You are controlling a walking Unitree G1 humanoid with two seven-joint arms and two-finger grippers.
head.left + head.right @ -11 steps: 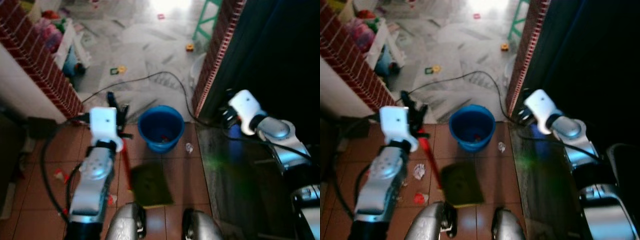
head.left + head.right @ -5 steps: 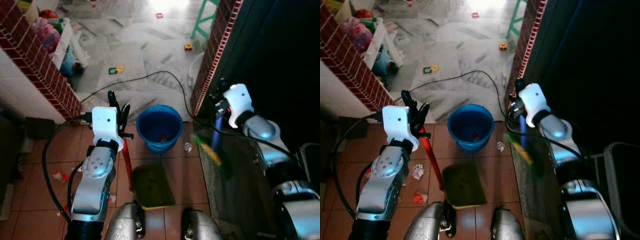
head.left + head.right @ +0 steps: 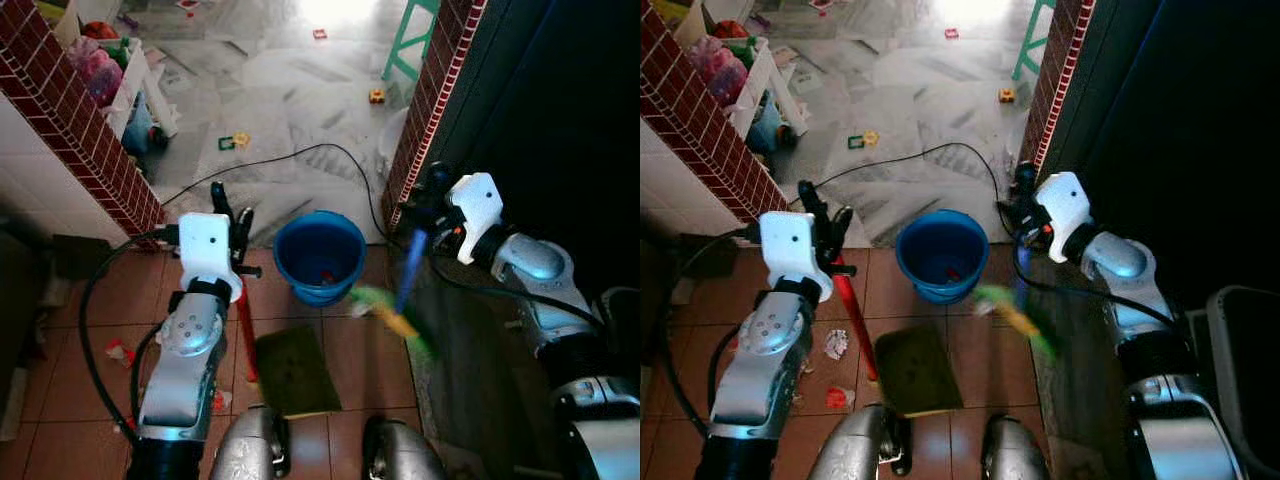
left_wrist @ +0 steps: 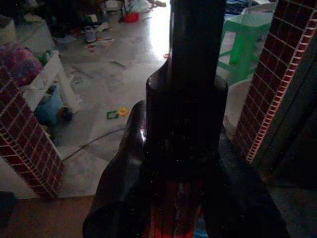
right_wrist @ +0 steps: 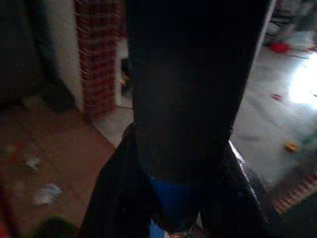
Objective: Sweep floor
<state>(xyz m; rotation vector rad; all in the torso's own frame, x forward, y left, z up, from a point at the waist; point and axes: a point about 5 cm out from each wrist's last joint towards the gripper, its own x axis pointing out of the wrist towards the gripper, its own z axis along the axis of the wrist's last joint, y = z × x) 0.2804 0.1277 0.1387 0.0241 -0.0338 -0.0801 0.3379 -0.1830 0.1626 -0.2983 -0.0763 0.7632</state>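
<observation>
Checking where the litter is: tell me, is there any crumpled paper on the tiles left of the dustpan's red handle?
Yes, a crumpled white paper scrap lies on the terracotta tiles just left of the red handle.

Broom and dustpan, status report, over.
Right gripper shut on blue-handled broom, head blurred beside blue bucket. Left gripper shut on red dustpan handle, green pan on tiles. Paper scraps near left arm; black cable crosses floor.

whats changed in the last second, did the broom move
Yes. The right end effector has swung the blue-handled broom out from the dark right side, and its green bristles now blur low over the tiles beside the blue bucket. The left end effector stayed shut on the red dustpan handle, with the green dustpan still on the floor. The bucket stayed put, but the white scrap beside it moved.
</observation>
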